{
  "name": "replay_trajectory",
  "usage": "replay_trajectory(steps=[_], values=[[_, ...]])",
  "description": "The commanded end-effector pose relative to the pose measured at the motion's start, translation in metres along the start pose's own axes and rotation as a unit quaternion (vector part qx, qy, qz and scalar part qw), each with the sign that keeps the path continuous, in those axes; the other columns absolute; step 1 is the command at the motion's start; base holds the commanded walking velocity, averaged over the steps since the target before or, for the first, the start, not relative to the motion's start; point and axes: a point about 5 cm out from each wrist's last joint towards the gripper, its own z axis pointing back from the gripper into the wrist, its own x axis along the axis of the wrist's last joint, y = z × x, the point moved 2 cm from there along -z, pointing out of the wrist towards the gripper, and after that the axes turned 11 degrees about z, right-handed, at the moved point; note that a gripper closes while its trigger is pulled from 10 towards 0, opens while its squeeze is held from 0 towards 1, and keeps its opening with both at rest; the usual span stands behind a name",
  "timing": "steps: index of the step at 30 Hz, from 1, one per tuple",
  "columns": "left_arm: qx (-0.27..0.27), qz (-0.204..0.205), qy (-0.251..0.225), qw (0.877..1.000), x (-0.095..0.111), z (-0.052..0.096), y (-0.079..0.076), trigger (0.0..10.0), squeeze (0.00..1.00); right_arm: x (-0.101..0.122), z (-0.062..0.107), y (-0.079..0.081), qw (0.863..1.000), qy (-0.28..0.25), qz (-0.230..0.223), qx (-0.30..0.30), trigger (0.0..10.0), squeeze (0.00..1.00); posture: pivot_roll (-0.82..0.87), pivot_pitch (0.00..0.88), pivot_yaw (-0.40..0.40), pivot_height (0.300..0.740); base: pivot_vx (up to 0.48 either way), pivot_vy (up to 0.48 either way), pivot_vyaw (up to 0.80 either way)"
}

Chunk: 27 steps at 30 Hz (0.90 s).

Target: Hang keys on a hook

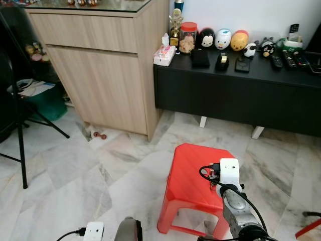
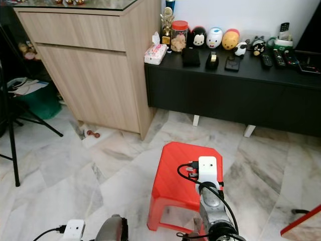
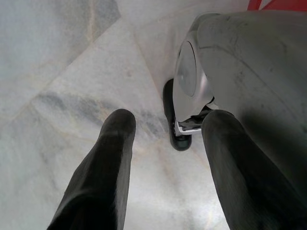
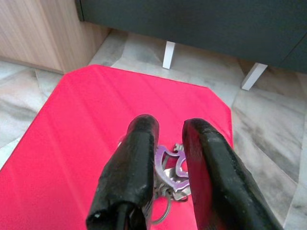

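A red plastic stool (image 1: 193,175) stands on the pale marble floor (image 1: 75,170), in front of a black low cabinet (image 1: 235,95) and a tall wood-grain cupboard (image 1: 100,65). The right gripper (image 4: 169,143) is over the stool's near right part, its two black fingers a little apart and straddling a bunch of keys (image 4: 170,175) with a purple tag that lies on the red seat. The left gripper (image 3: 165,127) hangs low over the marble, fingers spread with nothing between them. Jars and figurines line the cabinet's top.
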Motion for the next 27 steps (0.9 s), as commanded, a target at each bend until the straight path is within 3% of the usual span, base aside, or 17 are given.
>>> replay_trajectory(steps=[1, 13, 18, 21, 22, 23, 27], values=[[-0.002, 0.001, 0.011, 1.0, -0.006, 0.001, 0.001, 10.0, 0.0, 0.001, 0.0, 0.001, 1.0, -0.001, -0.007, 0.003, 10.0, 0.0, 0.06, 0.067, 0.004, 0.625, 0.0, 0.0, 0.0], [0.006, 0.008, 0.005, 1.0, -0.006, 0.002, 0.003, 10.0, 0.0, 0.003, 0.0, 0.001, 1.0, -0.003, -0.014, 0.007, 10.0, 0.0, 0.06, 0.069, 0.001, 0.615, 0.0, 0.0, 0.0], [0.018, 0.02, -0.02, 0.999, 0.0, 0.001, 0.004, 10.0, 0.0, 0.006, 0.0, -0.001, 1.0, -0.017, -0.014, 0.001, 10.0, 0.0, 0.06, 0.068, 0.001, 0.605, 0.0, 0.0, 0.0], [0.034, 0.044, -0.061, 0.997, 0.018, 0.0, 0.009, 10.0, 0.0, 0.006, 0.0, -0.001, 1.0, -0.017, -0.014, 0.003, 10.0, 0.0, 0.06, 0.069, -0.001, 0.605, 0.0, 0.0, 0.0], [0.037, 0.05, -0.096, 0.993, 0.034, 0.0, 0.01, 10.0, 0.0, 0.006, 0.0, 0.0, 1.0, -0.017, -0.013, 0.005, 10.0, 0.0, 0.06, 0.069, -0.001, 0.605, 0.0, 0.0, 0.0], [0.037, 0.05, -0.096, 0.993, 0.034, 0.0, 0.01, 10.0, 0.0, 0.006, 0.0, 0.0, 1.0, -0.017, -0.013, 0.005, 10.0, 0.0, 0.06, 0.069, -0.001, 0.605, 0.0, 0.0, 0.0], [0.033, 0.043, -0.17, 0.984, 0.07, 0.002, 0.01, 10.0, 0.0, 0.006, 0.001, 0.002, 1.0, -0.017, -0.013, 0.008, 10.0, 0.0, 0.06, 0.068, 0.002, 0.605, 0.0, 0.0, 0.0]])
